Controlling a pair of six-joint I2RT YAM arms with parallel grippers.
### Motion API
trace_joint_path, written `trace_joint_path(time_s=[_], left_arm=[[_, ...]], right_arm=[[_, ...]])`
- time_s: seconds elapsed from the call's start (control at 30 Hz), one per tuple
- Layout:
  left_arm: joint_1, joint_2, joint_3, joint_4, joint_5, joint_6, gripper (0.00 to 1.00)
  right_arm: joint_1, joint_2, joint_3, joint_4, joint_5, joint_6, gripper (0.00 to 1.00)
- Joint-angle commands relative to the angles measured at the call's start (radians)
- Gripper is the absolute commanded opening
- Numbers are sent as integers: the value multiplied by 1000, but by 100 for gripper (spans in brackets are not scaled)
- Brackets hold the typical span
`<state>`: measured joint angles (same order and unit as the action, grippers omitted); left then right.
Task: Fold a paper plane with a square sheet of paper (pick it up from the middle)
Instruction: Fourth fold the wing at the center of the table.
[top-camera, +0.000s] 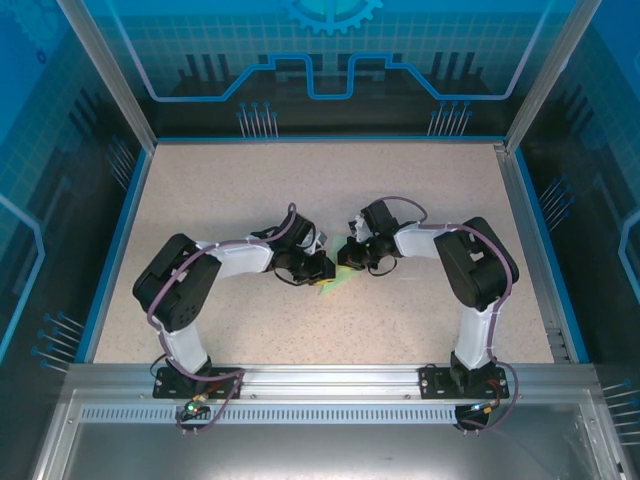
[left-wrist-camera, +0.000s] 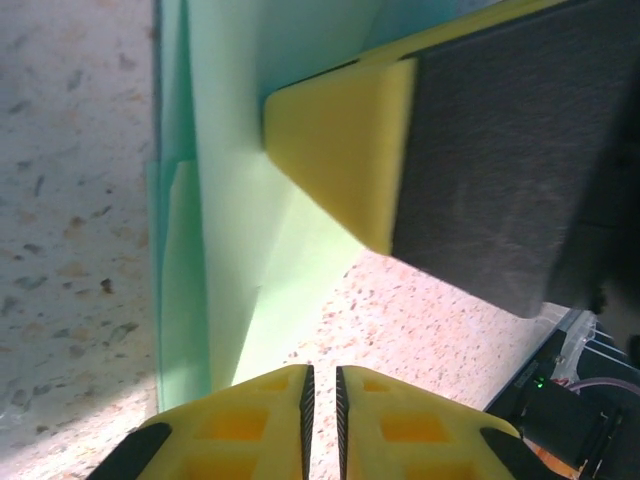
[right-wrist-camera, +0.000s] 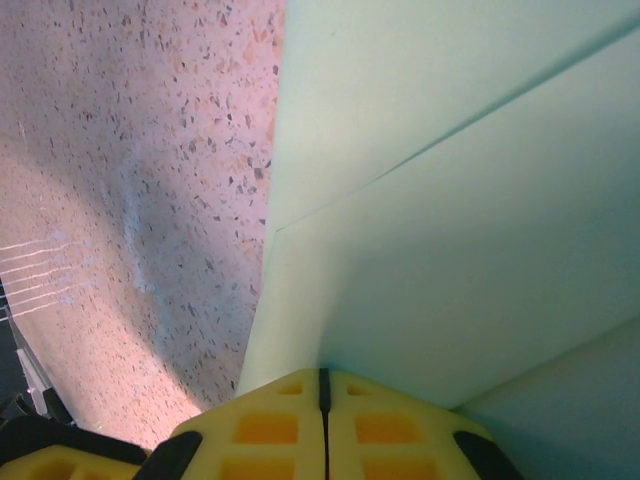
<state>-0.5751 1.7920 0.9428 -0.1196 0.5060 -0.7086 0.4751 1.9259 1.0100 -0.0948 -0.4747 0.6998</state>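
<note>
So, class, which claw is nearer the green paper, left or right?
Right. The right claw is clamped on the green paper; the left claw, slightly parted, faces its edge without gripping it.

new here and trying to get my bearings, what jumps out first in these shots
The left arm and right arm meet nose to nose at the middle of the speckled table, with mint-green paper between them. Up close, the right claw is shut on the paper, and the left claw sits beside it, jaws a slit apart.
</note>
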Motion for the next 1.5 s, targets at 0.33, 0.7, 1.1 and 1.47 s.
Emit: trace_joint_path(time_s=[0.33,0.7,1.1,1.47], left_arm=[[-11,52,-17,-103,-30,4,13],[-11,47,-52,-135,-77,12,12],[-12,-49,-74,-89,-4,1,15],[-11,13,-99,-150,-86,36,13]], right_arm=[[-1,89,-23,-97,102,-8,6],[-4,91,-22,-106,109,-11,6],[-5,93,-19,-112,109,-13,6],[-7,97,-18,-119,110,-14,5]])
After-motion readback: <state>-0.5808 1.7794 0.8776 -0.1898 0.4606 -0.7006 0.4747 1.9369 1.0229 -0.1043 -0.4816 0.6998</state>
